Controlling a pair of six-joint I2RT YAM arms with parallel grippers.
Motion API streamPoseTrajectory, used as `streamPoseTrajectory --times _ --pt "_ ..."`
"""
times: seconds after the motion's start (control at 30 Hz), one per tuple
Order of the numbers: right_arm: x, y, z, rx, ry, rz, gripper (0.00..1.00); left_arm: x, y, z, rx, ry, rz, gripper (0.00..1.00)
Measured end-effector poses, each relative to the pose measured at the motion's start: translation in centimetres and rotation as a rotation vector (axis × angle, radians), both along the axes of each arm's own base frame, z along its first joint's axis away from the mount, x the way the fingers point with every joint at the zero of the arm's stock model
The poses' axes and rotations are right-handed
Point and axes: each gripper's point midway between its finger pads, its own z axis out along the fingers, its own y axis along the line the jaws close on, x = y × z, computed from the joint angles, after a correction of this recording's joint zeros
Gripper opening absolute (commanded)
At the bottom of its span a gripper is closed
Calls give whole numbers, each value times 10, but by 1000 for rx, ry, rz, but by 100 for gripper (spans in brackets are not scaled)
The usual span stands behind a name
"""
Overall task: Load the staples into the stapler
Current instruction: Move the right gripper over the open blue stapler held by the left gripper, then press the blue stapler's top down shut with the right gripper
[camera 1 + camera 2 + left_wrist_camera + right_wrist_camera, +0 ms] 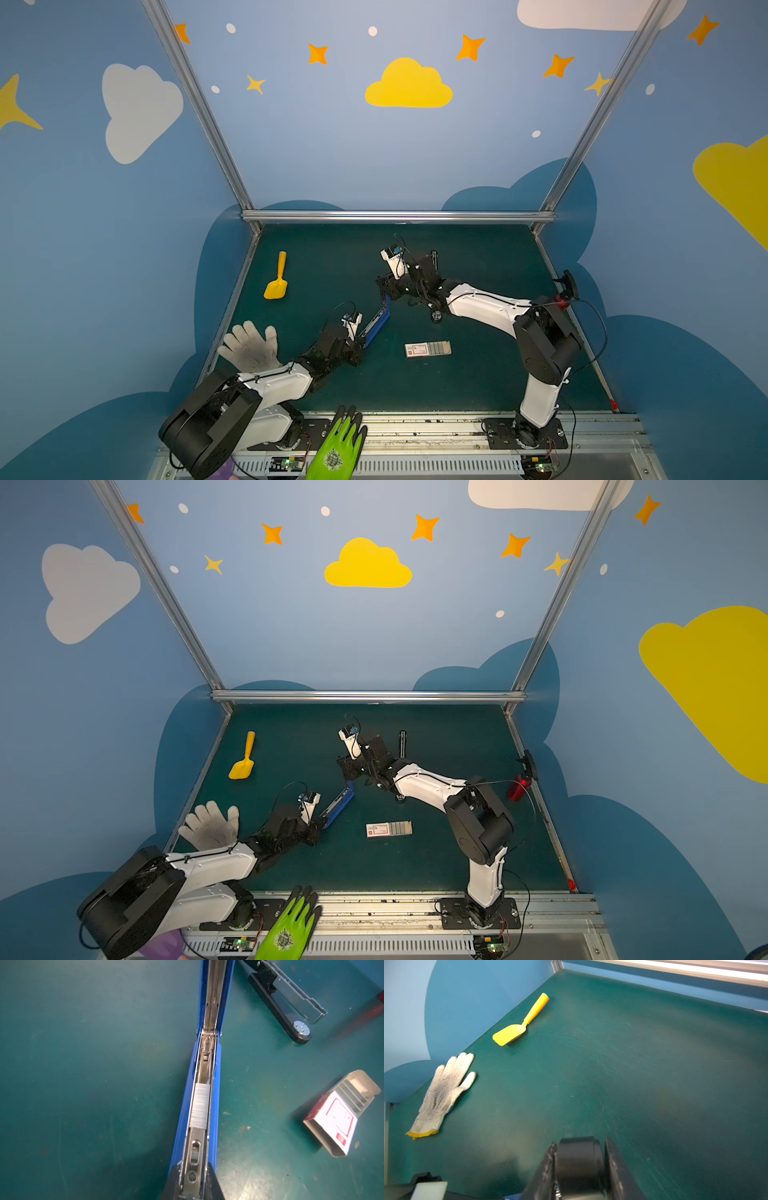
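Note:
A blue stapler [378, 322] [340, 803] lies opened on the green mat with its lid swung upward. My left gripper [192, 1169] [361, 344] is shut on the front end of its metal magazine. A silvery strip of staples [200, 1105] lies in the magazine channel. My right gripper [580, 1147] [385, 289] is shut on a black part, apparently the end of the raised lid. The staples' white box [428, 349] [388, 829] [340, 1113] with a red label lies to the right, its tray slid partly out with grey strips showing.
A second, black stapler [286, 1001] lies open beyond the blue one, mostly under my right arm in both top views. A yellow scoop [276, 278] and a white glove [249, 347] lie at the left. A green glove [336, 449] rests on the front rail.

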Motion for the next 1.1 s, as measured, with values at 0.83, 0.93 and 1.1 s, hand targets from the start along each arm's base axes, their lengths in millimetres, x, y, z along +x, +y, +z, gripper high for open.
streamPoseTrajectory --times 0.83,0.93,1.1 --pt "-26 13 -1 -21 22 39 39 7 -1 26 -45 -82 12 4" --pt "-29 14 -2 -20 35 45 40 8 -2 29 -52 -95 14 4" --pt "-34 16 -4 -25 45 52 42 10 -3 34 -61 -111 17 4"
